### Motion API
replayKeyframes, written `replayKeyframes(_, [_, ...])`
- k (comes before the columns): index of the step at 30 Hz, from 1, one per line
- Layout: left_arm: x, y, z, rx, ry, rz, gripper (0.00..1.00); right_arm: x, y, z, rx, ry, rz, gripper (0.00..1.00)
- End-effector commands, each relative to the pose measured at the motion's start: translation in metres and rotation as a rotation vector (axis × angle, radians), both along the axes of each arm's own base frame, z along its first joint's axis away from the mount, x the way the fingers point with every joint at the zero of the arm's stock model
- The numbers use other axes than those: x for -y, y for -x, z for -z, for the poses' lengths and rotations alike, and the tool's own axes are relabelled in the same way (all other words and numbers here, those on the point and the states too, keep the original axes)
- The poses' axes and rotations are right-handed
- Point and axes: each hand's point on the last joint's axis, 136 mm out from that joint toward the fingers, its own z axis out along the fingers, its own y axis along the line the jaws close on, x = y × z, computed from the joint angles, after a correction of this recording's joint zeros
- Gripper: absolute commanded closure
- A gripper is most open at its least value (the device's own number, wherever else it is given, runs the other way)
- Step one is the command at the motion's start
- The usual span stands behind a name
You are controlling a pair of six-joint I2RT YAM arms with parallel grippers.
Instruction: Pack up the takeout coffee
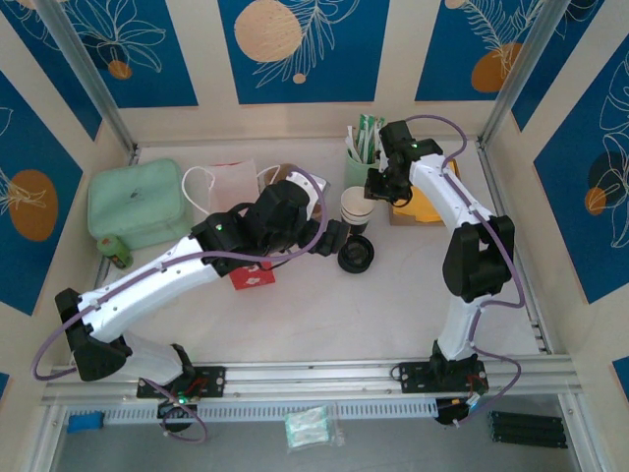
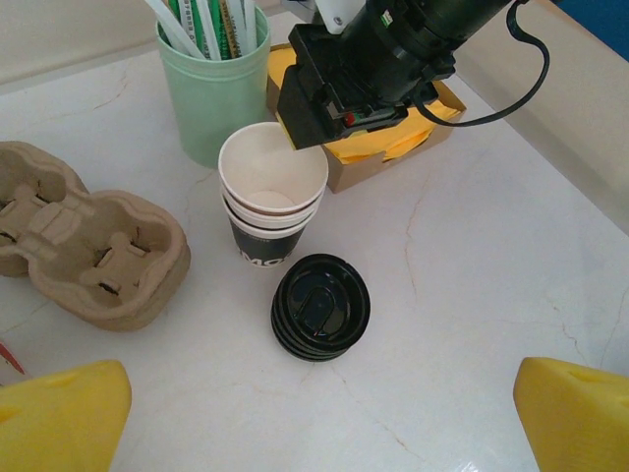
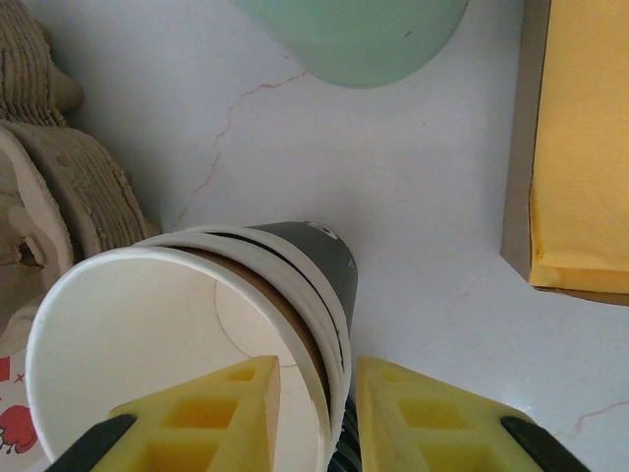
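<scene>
Right gripper point(image 3: 316, 379): yellow fingers straddle the rim of the stack of nested paper cups, white inside with a dark printed wall point(image 3: 187, 324). One finger sits inside the top cup and the other outside, against the nested rims. Cannot tell whether the pinch has closed on the wall.

Left gripper point(image 2: 319, 393): fingers wide apart, nothing between them. The stack of round black plastic lids point(image 2: 320, 305) lies just ahead of it, and the cups stand directly beyond the lids.

Task's thing (judgement): the takeout coffee is to be made up from the top cup plus one lid. That cup is lidless and sits at the right fingertips.

Step in hand (judgement): separate one cup.
- Pinch the top wall only and lift straight up along the stack's axis.
- The outer finger seems to bear on several rims, so lower cups may ride up with it.
- The left gripper could steady the base.

Room around the right gripper:
- Ahead, close: mint-green plastic tumbler of stirrers point(image 2: 214, 93).
- To its right: shallow cardboard box of yellow napkins point(image 2: 344, 175).
- To its left, near: brown moulded-pulp cup carrier point(image 2: 98, 246).

Bare white marbled tabletop point(image 2: 472, 265) opens to the left gripper's right, which suits a set-down.
</scene>
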Motion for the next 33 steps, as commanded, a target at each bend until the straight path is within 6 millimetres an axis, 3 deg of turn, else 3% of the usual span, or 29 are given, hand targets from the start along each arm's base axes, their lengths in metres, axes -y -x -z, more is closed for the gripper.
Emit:
replayKeyframes(1, [-0.001, 0.003, -0.007, 0.023, 0.019, -0.004, 0.01, -0.004, -0.001, -0.002, -0.012, -0.028, -0.016, 0.76])
replayKeyframes(11, [-0.002, 0.003, -0.005, 0.021, 0.016, -0.003, 0.01, -0.002, -0.001, -0.01, 0.007, -0.018, -0.018, 0.99])
replayKeyframes(23, [-0.002, 0.005, 0.003, 0.0, 0.019, -0.007, 0.01, 0.031, 0.0, -0.036, 0.066, -0.034, 0.071, 1.0])
replayKeyframes(29, [-0.003, 0.006, 0.005, -0.009, 0.021, -0.009, 0.01, 0.036, 0.001, -0.039, 0.073, -0.036, 0.083, 1.0])
replayKeyframes(33, [-0.003, 0.006, 0.006, -0.01, 0.018, -0.011, 0.01, 0.035, 0.001, -0.055, 0.112, -0.058, 0.084, 1.0])
